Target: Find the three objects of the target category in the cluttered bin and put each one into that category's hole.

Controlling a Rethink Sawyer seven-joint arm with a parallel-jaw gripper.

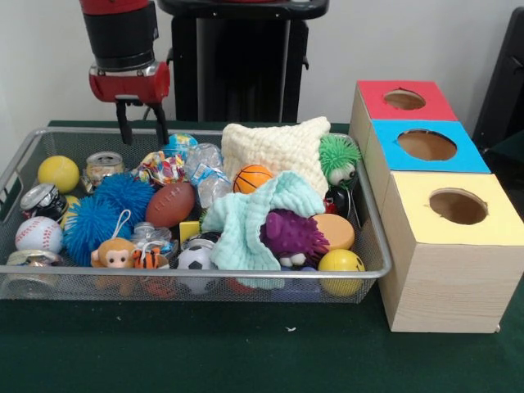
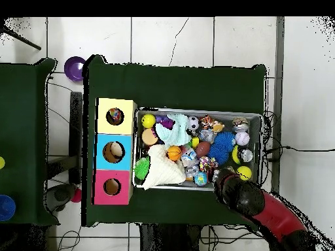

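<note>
The bin (image 1: 74, 131) is a wide wire-mesh basket full of toys; it also shows in the overhead view (image 2: 196, 112). My gripper (image 1: 142, 129) hangs open and empty just above the bin's far left part, over a small can (image 1: 104, 168) and a shiny wrapped toy (image 1: 162, 168). Three wooden boxes stand in a row beside the bin, each with a round hole: red top (image 1: 403, 99), blue top (image 1: 426, 145), yellow top (image 1: 457, 206). In the overhead view my arm (image 2: 242, 194) covers the gripper.
The bin holds a yellow ball (image 1: 59, 173), a baseball (image 1: 38, 234), blue spiky balls (image 1: 106, 205), a football (image 1: 170, 204), a basketball (image 1: 253, 178), a soccer ball (image 1: 195, 260), a cream knit cloth (image 1: 274, 147), a mint cloth (image 1: 254, 221) and a purple spiky toy (image 1: 292, 235).
</note>
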